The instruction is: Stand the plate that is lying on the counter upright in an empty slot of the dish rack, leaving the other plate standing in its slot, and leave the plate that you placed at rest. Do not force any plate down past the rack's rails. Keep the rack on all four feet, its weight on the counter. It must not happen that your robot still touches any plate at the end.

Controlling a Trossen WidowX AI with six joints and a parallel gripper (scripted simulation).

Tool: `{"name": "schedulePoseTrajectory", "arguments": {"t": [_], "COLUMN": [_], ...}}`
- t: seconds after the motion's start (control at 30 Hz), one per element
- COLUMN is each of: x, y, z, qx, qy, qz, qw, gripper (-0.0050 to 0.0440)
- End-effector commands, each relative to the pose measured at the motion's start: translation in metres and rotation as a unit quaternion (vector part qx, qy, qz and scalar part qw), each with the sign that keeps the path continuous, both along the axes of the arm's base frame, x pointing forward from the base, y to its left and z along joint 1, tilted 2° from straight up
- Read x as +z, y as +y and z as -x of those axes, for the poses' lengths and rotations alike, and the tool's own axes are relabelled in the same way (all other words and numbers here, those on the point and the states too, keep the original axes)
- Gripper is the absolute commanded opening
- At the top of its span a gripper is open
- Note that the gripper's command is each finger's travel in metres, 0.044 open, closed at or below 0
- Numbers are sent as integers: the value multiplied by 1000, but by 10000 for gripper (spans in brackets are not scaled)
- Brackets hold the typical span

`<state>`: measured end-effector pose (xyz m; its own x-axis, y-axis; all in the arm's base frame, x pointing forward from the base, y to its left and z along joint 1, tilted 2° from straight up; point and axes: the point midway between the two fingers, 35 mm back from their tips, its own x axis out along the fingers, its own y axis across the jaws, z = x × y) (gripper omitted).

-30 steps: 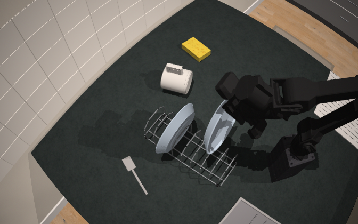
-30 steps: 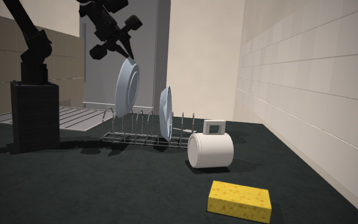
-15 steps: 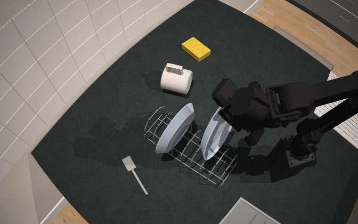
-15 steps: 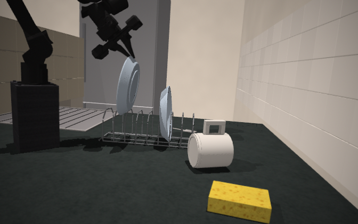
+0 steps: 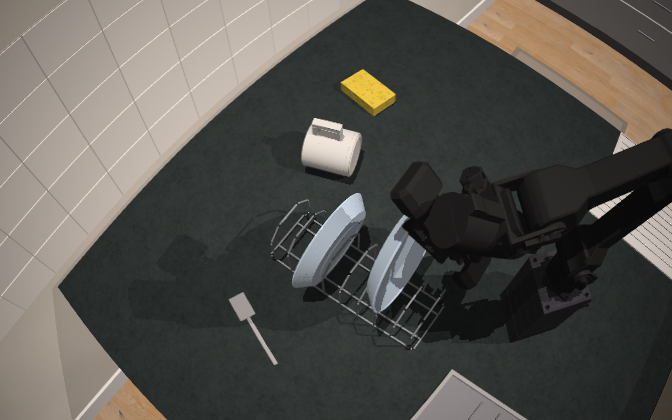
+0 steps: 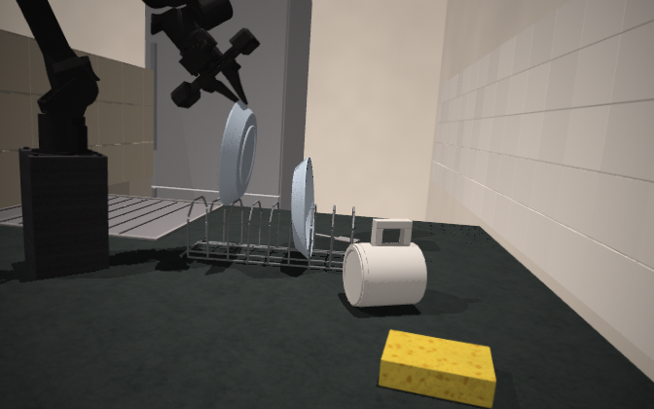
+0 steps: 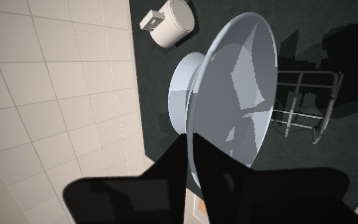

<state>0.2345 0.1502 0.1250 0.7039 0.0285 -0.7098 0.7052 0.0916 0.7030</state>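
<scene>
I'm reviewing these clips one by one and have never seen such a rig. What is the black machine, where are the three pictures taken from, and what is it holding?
It is one robot arm with a two-fingered gripper. One picture looks down from above, one from counter level, one from a camera on the wrist. The gripper pinches the top rim of a pale blue plate, hung on edge with its bottom just above a wire dish rack. A second plate stands in the rack. A white mug lies on its side, with a yellow sponge and a spatula nearby.

Arm point(image 5: 575, 187) all matte black, links thick and boxy with rounded joint housings. Base point(image 6: 63, 214) is tall dark rectangular pedestal with fine ribbed sides. Gripper point(image 6: 233, 80) black, crossbar with blocky ends, two pointed tapering fingers. Small screws on base flange.
</scene>
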Motion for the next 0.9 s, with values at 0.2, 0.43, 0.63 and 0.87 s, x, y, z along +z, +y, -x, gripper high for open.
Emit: {"name": "schedulePoseTrajectory", "arguments": {"t": [0.2, 0.43, 0.63, 0.87], "x": [12, 12, 12, 12], "y": [16, 16, 16, 16], "z": [0, 0, 0, 0], "qx": [-2, -2, -2, -2], "qy": [-23, -23, -23, -23], "qz": [-9, -9, -9, -9], "qw": [1000, 1000, 1000, 1000], "gripper": [0, 0, 0, 0]}}
